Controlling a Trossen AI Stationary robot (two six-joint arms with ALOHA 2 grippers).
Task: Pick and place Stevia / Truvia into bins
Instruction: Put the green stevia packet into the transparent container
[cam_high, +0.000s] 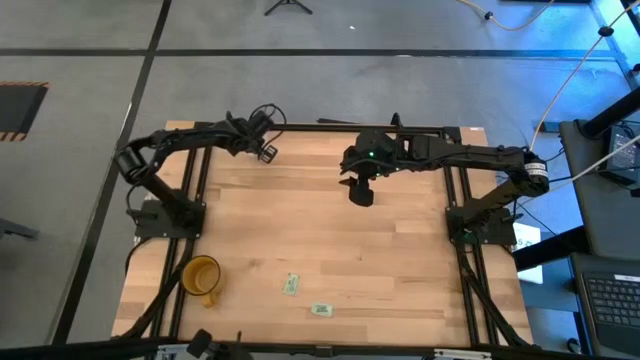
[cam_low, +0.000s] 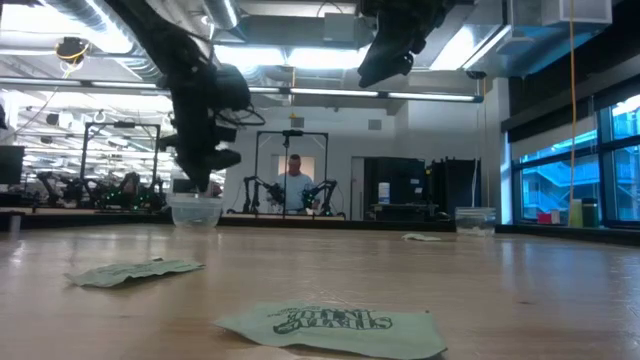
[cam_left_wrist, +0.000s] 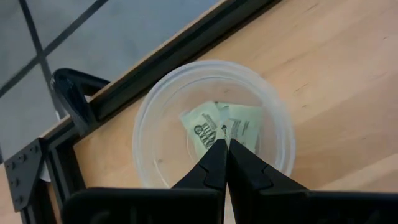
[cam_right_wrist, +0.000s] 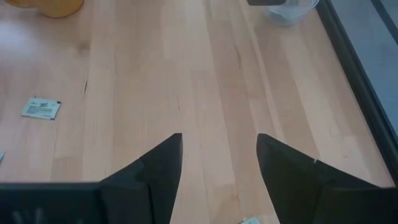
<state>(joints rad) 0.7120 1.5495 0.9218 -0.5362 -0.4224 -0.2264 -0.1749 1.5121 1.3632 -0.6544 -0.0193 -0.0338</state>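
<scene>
both arms raised, left claw (cam_left_wrist: 222, 163) closed

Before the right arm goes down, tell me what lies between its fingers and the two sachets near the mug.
Nothing visible: the right gripper hangs open near a third sachet, and the boards down to the two sachets are bare. The mug stands aside.
</scene>
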